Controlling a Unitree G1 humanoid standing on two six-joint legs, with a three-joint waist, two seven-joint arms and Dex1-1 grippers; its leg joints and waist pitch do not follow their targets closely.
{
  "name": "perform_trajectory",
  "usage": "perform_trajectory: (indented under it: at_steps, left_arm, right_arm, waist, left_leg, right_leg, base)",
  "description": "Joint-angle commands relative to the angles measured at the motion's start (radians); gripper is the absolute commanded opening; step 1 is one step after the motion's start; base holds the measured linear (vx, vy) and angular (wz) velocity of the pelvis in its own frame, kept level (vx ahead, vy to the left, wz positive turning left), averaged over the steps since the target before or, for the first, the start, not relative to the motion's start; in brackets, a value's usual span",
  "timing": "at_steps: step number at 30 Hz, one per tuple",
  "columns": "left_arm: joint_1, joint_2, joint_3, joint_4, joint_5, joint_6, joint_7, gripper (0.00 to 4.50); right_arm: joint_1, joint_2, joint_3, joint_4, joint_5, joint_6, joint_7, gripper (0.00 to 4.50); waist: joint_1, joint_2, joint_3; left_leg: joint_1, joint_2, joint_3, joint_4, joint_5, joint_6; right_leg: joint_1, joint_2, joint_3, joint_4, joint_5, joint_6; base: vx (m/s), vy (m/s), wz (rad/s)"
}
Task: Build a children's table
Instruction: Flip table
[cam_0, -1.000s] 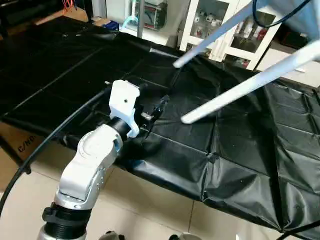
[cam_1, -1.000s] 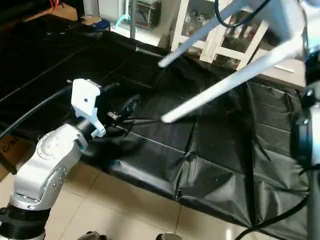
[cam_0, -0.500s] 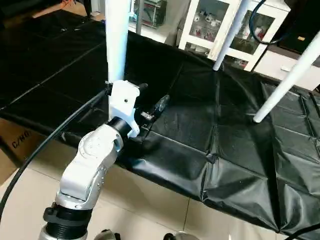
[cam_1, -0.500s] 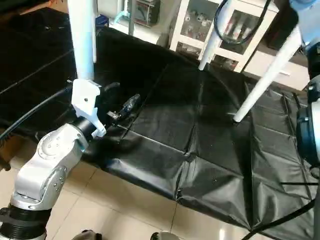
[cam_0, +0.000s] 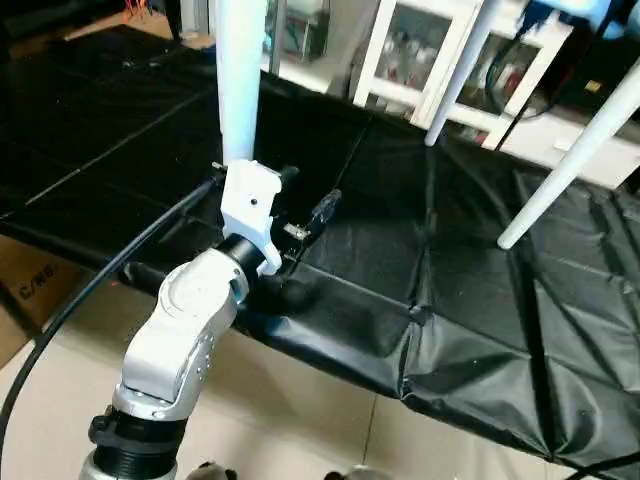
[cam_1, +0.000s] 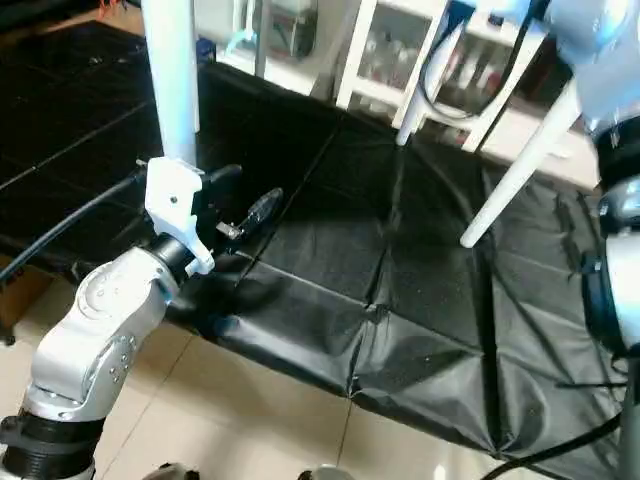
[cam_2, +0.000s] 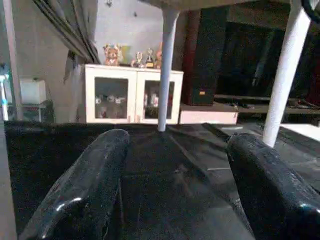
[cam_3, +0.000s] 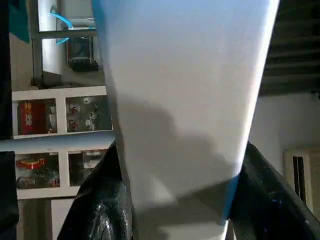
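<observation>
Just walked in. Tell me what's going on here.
The robot is putting together a children's table. Its right gripper is closed on a white part of the table, which stands on its white legs, their tips resting on the black-covered work surface. The left gripper is open and holds nothing, hovering low over the same black surface near its front edge.

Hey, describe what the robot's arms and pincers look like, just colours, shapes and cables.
The left forearm is rounded silver metal with a black ribbed collar near the bottom and a white angular wrist housing. A black cable arcs along it. The left pincer has two thick, glossy black, rounded fingers. The right pincer has the same black fingers.
</observation>
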Motion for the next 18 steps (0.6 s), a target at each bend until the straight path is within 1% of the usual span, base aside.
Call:
perform_trajectory:
  at_steps: [1, 2, 3, 4, 5, 6, 8, 10, 12, 14, 15, 16, 17, 18]
  left_arm:
    - [-0.01, -0.01, -0.021, -0.008, 0.013, 0.001, -0.004, 3.51]
    - [-0.011, -0.012, -0.021, -0.007, 0.014, 0.001, -0.004, 3.51]
    - [-0.011, -0.012, -0.021, -0.007, 0.014, 0.001, -0.004, 3.51]
    - [-0.012, -0.012, -0.022, -0.006, 0.015, 0.0, -0.004, 3.51]
    - [-0.012, -0.013, -0.022, -0.006, 0.015, 0.0, -0.004, 3.51]
    - [-0.011, -0.014, -0.022, -0.006, 0.015, -0.001, -0.003, 3.51]
    - [-0.01, -0.014, -0.023, -0.008, 0.016, -0.002, -0.002, 3.51]
    - [-0.01, -0.015, -0.022, -0.009, 0.017, -0.002, 0.0, 3.51]
    - [-0.008, -0.014, -0.02, -0.011, 0.018, 0.0, 0.002, 3.51]
    - [-0.007, -0.012, -0.018, -0.014, 0.019, 0.003, 0.003, 3.51]
    - [-0.006, -0.011, -0.015, -0.015, 0.019, 0.004, 0.003, 3.51]
    - [-0.006, -0.01, -0.015, -0.015, 0.019, 0.005, 0.003, 3.51]
    - [-0.006, -0.009, -0.013, -0.016, 0.02, 0.006, 0.004, 3.51]
    - [-0.006, -0.008, -0.012, -0.015, 0.02, 0.006, 0.003, 3.51]
  right_arm:
    - [0.034, 0.008, -0.032, 0.037, 0.079, 0.03, 0.088, 2.45]
    - [0.032, 0.004, -0.035, 0.023, 0.076, 0.031, 0.092, 2.59]
    - [0.032, 0.004, -0.035, 0.023, 0.076, 0.031, 0.092, 2.59]
    - [0.028, 0.002, -0.039, 0.017, 0.078, 0.032, 0.094, 2.82]
    - [0.029, 0.001, -0.043, 0.008, 0.08, 0.035, 0.096, 2.82]
    - [0.029, 0.001, -0.048, -0.002, 0.086, 0.038, 0.102, 3.04]
    - [0.037, 0.001, -0.064, -0.028, 0.092, 0.04, 0.102, 3.08]
    - [0.042, 0.001, -0.075, -0.045, 0.099, 0.041, 0.101, 3.39]
    - [0.055, 0.002, -0.086, -0.067, 0.112, 0.035, 0.104, 3.5]
    - [0.075, 0.003, -0.1, -0.1, 0.132, 0.034, 0.109, 3.59]
    - [0.095, 0.002, -0.112, -0.132, 0.149, 0.032, 0.105, 3.82]
    - [0.099, 0.001, -0.114, -0.138, 0.152, 0.031, 0.103, 3.9]
    - [0.132, -0.005, -0.127, -0.187, 0.161, 0.018, 0.082, 3.9]
    - [0.146, -0.008, -0.131, -0.209, 0.162, 0.011, 0.071, 3.95]
  waist:
    - [-0.016, 0.027, -0.064]
    - [-0.017, 0.027, -0.064]
    - [-0.021, 0.026, -0.065]
    - [-0.023, 0.025, -0.066]
    - [-0.023, 0.024, -0.067]
    - [-0.023, 0.021, -0.067]
    - [-0.021, 0.022, -0.067]
    - [-0.019, 0.019, -0.069]
    - [-0.019, 0.022, -0.069]
    - [-0.017, 0.021, -0.069]
    - [-0.016, 0.022, -0.069]
    - [-0.016, 0.024, -0.071]
    - [-0.015, 0.028, -0.071]
    - [-0.015, 0.026, -0.071]
  left_leg:
    - [0.049, 0.064, -0.045, -0.103, -0.452, -0.121]
    - [0.048, 0.064, -0.045, -0.103, -0.447, -0.12]
    - [0.045, 0.063, -0.045, -0.103, -0.434, -0.112]
    - [0.043, 0.064, -0.045, -0.102, -0.423, -0.105]
    - [0.04, 0.064, -0.045, -0.102, -0.4, -0.098]
    - [0.042, 0.064, -0.041, -0.1, -0.388, -0.091]
    - [0.041, 0.064, -0.041, -0.099, -0.368, -0.085]
    - [0.04, 0.065, -0.039, -0.099, -0.336, -0.079]
    - [0.041, 0.065, -0.04, -0.099, -0.326, -0.077]
    - [0.042, 0.066, -0.039, -0.099, -0.318, -0.075]
    - [0.042, 0.065, -0.038, -0.099, -0.31, -0.073]
    - [0.043, 0.065, -0.038, -0.1, -0.3, -0.072]
    - [0.043, 0.065, -0.038, -0.099, -0.289, -0.07]
    - [0.042, 0.065, -0.037, -0.1, -0.283, -0.07]
  right_leg:
    - [0.01, -0.025, 0.01, -0.063, -0.354, -0.123]
    - [0.011, -0.025, 0.01, -0.063, -0.345, -0.123]
    - [0.013, -0.026, 0.011, -0.061, -0.325, -0.127]
    - [0.015, -0.027, 0.012, -0.06, -0.308, -0.134]
    - [0.018, -0.029, 0.013, -0.058, -0.291, -0.14]
    - [0.017, -0.029, 0.014, -0.059, -0.287, -0.145]
    - [0.019, -0.03, 0.015, -0.058, -0.275, -0.151]
    - [0.022, -0.03, 0.016, -0.056, -0.259, -0.157]
    - [0.022, -0.03, 0.015, -0.054, -0.248, -0.162]
    - [0.023, -0.031, 0.016, -0.055, -0.24, -0.164]
    - [0.025, -0.03, 0.016, -0.055, -0.231, -0.164]
    - [0.026, -0.03, 0.016, -0.054, -0.22, -0.165]
    - [0.027, -0.031, 0.016, -0.053, -0.207, -0.167]
    - [0.027, -0.031, 0.016, -0.054, -0.202, -0.166]
  base:
    - [0.0, 0.0, 0.0]
    - [0.0, 0.0, 0.0]
    - [0.0, 0.0, 0.0]
    - [0.0, 0.0, 0.0]
    - [0.0, 0.0, 0.0]
    - [0.0, 0.0, 0.0]
    - [0.0, 0.0, 0.0]
    - [0.0, 0.0, 0.0]
    - [0.0, 0.0, 0.0]
    - [0.0, 0.0, 0.0]
    - [0.0, 0.0, 0.0]
    - [0.0, 0.0, 0.0]
    - [0.0, 0.0, 0.0]
    - [0.0, 0.0, 0.0]
